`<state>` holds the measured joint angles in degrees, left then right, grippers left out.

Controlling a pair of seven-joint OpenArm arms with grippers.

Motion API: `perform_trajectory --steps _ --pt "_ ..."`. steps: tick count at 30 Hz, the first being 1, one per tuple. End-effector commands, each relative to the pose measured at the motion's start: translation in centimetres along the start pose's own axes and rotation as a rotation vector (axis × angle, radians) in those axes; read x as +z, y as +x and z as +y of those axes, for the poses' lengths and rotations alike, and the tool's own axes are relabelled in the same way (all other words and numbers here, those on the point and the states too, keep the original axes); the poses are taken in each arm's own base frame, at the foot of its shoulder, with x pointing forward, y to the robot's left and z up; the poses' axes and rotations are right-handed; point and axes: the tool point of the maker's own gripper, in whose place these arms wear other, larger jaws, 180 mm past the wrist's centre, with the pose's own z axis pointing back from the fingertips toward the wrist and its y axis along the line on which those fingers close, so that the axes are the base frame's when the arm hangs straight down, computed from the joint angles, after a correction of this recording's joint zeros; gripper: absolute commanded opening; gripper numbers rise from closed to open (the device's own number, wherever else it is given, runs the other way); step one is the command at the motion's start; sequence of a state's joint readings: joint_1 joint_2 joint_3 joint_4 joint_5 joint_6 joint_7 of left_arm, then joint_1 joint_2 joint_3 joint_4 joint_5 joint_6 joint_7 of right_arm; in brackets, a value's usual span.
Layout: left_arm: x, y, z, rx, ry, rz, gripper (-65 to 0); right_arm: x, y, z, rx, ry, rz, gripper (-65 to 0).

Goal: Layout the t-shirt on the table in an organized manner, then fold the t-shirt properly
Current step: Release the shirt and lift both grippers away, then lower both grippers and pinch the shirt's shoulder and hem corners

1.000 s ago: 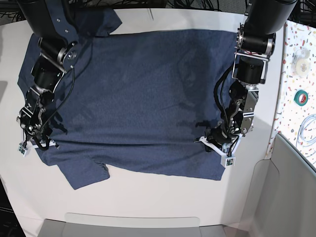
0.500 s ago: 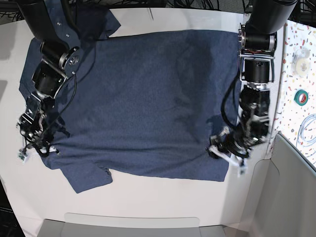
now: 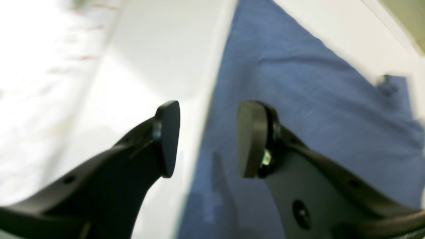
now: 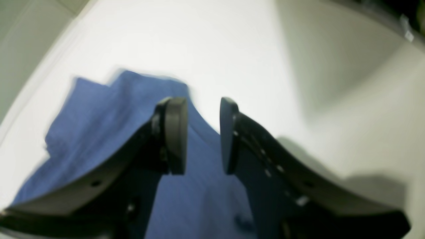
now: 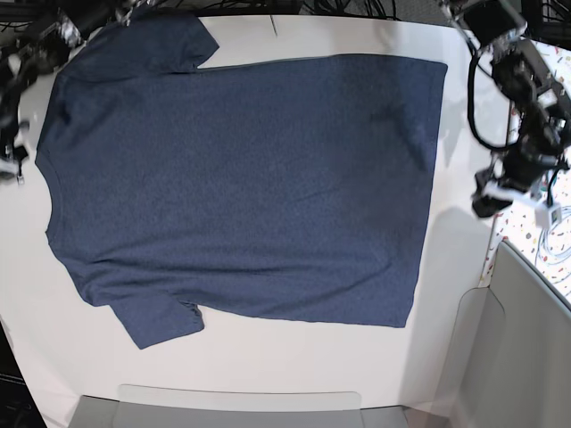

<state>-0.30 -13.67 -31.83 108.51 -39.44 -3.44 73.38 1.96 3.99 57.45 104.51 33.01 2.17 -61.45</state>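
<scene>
You see the white table (image 5: 268,366) carrying the navy t-shirt (image 5: 241,178), which lies flat and spread across most of its top; one sleeve points to the near edge, the other to the far edge.

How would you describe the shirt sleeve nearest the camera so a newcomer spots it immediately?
Start with the white table and the navy t-shirt spread flat across it. Follow the shirt's near edge toward the base view's left: the sleeve juts out there as a slanted flap. Unlike the far sleeve, it points toward the camera.
</scene>
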Motion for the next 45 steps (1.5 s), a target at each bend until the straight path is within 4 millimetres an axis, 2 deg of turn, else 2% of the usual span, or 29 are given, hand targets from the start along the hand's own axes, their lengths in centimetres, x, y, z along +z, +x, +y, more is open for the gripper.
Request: perform_trajectory --steps 1,5,7,9,12,15,19,24,31,37,42,44,45 --pt "1.4 1.0 1.2 -0.015 0.029 -0.054 -37.4 1.2 0.6 -0.6 -0.019 0.035 -0.028 -48.2" --pt "5.1 -0.7 6.0 0.103 0.07 -0.078 -37.6 5.7 -1.6 -7.2 -0.138 -0.005 0.031 -48.1" --pt "6.6 -2.0 8.0 0.182 0.072 -0.08 -37.6 7.5 -2.6 -9.3 -0.168 -0.011 0.074 -48.0" --pt "7.5 -4.3 9.8 0.262 0.074 -0.044 -37.6 8.9 -4.5 -10.9 -0.179 0.001 0.136 -47.9" --pt "7.7 -7.4 11.7 0.362 0.076 0.022 -37.6 9.7 -7.5 -13.1 -0.2 0.016 0.214 -47.9" --pt "7.6 -9.5 12.3 0.423 0.065 0.066 -37.6 9.5 -9.3 -14.3 -0.188 0.031 0.254 -47.9" --pt "7.8 -10.4 12.5 0.449 0.055 0.085 -37.6 9.1 -10.9 -13.0 -0.136 0.112 0.325 -47.9" --pt "7.8 -10.5 12.5 0.448 0.056 0.087 -37.6 8.9 -12.6 -11.3 -0.112 0.173 0.413 -47.9" --pt "8.0 -10.4 12.7 0.45 0.061 0.083 -37.6 9.2 -13.9 -11.0 -0.123 0.183 0.444 -47.9" --pt "7.9 -10.4 12.6 0.447 0.059 0.086 -37.6 8.8 -18.8 -9.9 -0.192 0.222 0.573 -47.9" --pt "7.9 -10.4 12.6 0.447 0.058 0.084 -37.6 8.6 -20.9 -9.6 -0.23 0.233 0.631 -48.4" --pt "7.9 -10.3 12.7 0.447 0.06 0.084 -37.6 8.6 -21.1 -9.6 -0.231 0.232 0.636 -55.0" --pt "7.9 -10.4 12.7 0.45 0.06 0.087 -37.6 8.5 -21.1 -9.7 -0.226 0.228 0.64 -62.5"
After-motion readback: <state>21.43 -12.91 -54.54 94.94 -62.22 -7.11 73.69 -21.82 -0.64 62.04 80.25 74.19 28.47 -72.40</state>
